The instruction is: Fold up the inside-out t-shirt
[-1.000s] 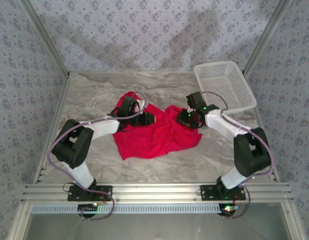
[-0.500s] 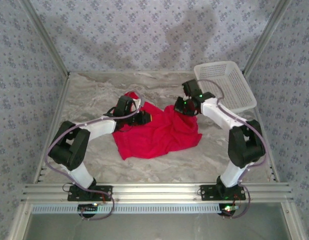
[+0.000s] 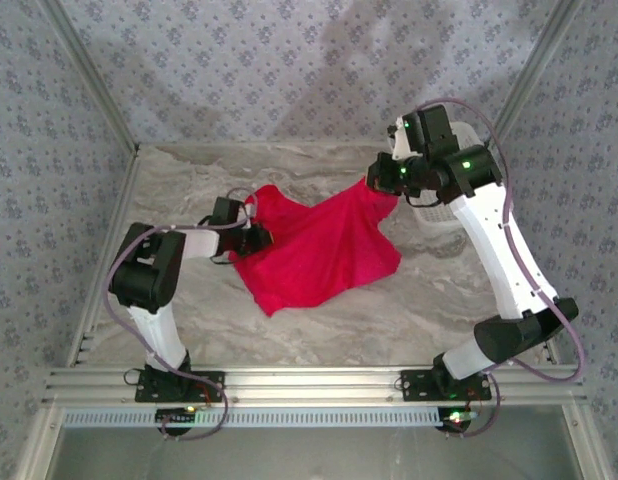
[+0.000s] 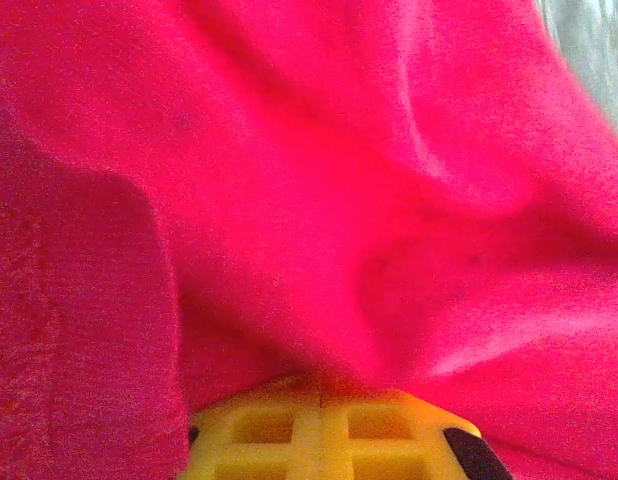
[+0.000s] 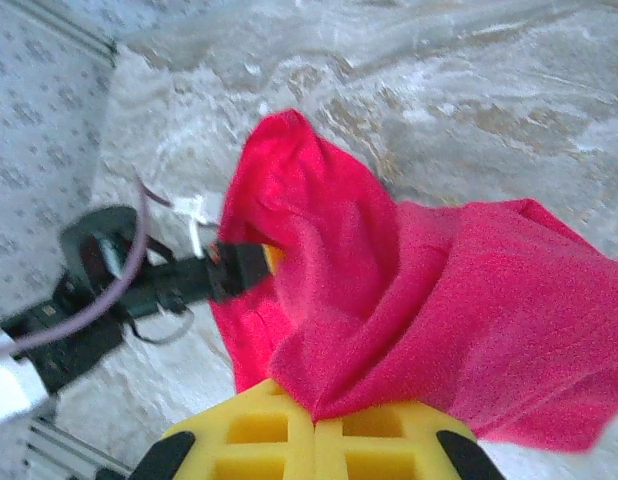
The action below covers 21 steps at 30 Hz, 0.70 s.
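The inside-out t-shirt (image 3: 314, 245) is bright red cloth stretched between my two grippers over the marble table. My right gripper (image 3: 381, 183) is raised at the back right, shut on one end of the t-shirt (image 5: 459, 310); its yellow jaws meet with a fold of cloth pinched between them (image 5: 314, 418). My left gripper (image 3: 257, 238) sits low at the shirt's left edge, shut on the cloth. In the left wrist view red t-shirt cloth (image 4: 319, 200) runs into the closed yellow jaws (image 4: 321, 385). The left arm (image 5: 159, 285) shows in the right wrist view.
A white mesh basket (image 3: 469, 150) stands at the back right, mostly behind my right arm. Patterned walls close in the table (image 3: 389, 310) on three sides. An aluminium rail (image 3: 309, 385) runs along the near edge.
My right gripper has shut on the shirt and lifted it almost straight up, pulling the cloth taut. My left gripper has closed on the cloth and shifted slightly left.
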### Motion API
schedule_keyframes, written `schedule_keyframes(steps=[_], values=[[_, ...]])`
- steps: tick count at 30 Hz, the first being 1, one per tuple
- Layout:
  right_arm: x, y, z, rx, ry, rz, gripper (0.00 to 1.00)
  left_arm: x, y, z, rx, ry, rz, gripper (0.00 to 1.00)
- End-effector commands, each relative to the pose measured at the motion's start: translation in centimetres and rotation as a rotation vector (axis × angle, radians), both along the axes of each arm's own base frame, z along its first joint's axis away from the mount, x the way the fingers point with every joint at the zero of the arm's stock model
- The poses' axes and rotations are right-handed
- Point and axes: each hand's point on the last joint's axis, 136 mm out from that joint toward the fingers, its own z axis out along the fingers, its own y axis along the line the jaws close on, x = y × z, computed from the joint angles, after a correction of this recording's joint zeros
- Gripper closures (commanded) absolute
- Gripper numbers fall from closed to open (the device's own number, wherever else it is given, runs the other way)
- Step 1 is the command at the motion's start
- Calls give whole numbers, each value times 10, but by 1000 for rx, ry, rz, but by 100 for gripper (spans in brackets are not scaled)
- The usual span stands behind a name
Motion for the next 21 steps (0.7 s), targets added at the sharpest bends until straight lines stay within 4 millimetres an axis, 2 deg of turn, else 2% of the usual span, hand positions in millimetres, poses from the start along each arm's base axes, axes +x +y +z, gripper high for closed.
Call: schedule_keyframes(steps=[1, 5, 7, 9, 11, 13, 17, 19, 21], values=[[-20, -30, -36, -176, 132, 21, 100, -17, 60, -37, 115, 151, 158, 100], [-27, -73, -88, -411, 262, -57, 100, -18, 86, -36, 111, 169, 234, 100], [-27, -87, -101, -461, 283, -100, 100, -17, 89, -33, 92, 166, 254, 100], [-23, -94, -103, -464, 268, -132, 100, -16, 89, -29, 92, 161, 255, 100], [-18, -93, -96, -430, 230, -146, 100, -15, 86, -23, 79, 150, 249, 100], [-13, -83, -86, -357, 181, -139, 100, -13, 84, -14, 70, 134, 244, 100], [7, -58, -81, -150, 91, -116, 100, -10, 78, 24, 89, 50, 213, 100], [13, -56, -84, -79, 76, -136, 100, -13, 80, 47, 150, -3, 204, 89], [17, -68, -90, -48, 68, -205, 100, -21, 88, 70, 218, -56, 209, 79]])
